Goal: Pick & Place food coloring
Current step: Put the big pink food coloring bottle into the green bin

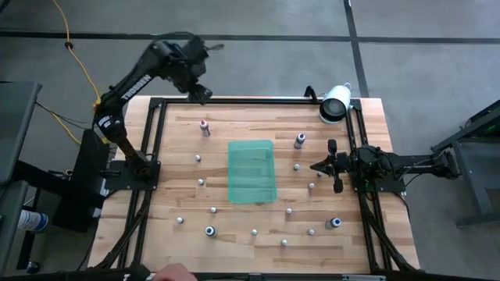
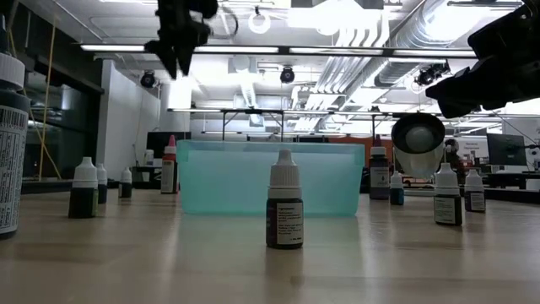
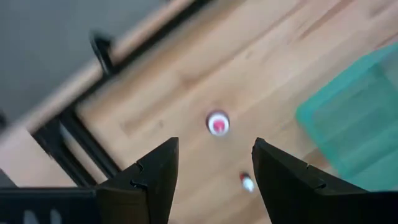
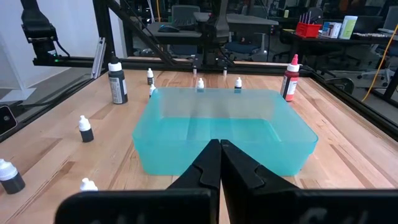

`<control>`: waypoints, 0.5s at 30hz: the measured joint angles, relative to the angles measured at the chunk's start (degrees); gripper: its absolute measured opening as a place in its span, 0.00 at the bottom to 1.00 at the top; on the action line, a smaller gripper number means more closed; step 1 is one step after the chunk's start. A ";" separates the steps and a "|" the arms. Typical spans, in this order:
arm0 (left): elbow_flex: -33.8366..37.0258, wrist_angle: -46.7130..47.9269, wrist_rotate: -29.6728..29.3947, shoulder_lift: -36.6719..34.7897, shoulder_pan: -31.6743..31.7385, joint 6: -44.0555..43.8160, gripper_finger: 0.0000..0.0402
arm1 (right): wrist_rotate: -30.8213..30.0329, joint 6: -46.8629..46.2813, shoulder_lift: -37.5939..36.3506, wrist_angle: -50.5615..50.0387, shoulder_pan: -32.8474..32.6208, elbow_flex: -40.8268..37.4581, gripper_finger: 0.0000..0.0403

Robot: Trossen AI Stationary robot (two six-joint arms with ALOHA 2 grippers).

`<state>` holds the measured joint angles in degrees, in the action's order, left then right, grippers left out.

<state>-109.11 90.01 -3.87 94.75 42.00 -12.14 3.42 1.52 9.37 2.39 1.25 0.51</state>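
Several tiny food coloring bottles stand upright, scattered over the wooden table around a translucent green tray [image 1: 251, 170]. A pink-topped bottle [image 1: 205, 127] stands at the far left and a dark-topped one [image 1: 299, 140] right of the tray. My left gripper [image 1: 199, 94] hangs open high above the table's far left edge, pointing steeply down, with the pink-topped bottle [image 3: 217, 123] far below between its fingers. My right gripper [image 1: 316, 166] rests shut and level at the table's right side, aimed at the tray [image 4: 227, 134].
A large white cylinder [image 1: 336, 103] lies at the far right corner. A black frame [image 1: 234, 100] runs round the table's edges. One small bottle [image 2: 285, 211] stands close to the near edge. A person's hand [image 1: 172, 273] shows at the near edge.
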 joint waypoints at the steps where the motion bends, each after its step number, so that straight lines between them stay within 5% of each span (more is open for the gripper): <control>1: 2.12 0.01 0.10 0.05 0.00 -1.59 0.48 | -0.02 0.00 -0.02 0.01 0.00 -0.02 0.00; 15: 23.56 -15.83 3.11 0.04 -2.10 -11.16 0.48 | 0.00 0.00 -0.02 0.01 0.01 -0.02 0.00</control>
<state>-85.55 74.18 -0.75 94.80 39.90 -23.30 3.42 1.52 9.35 2.39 1.26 0.49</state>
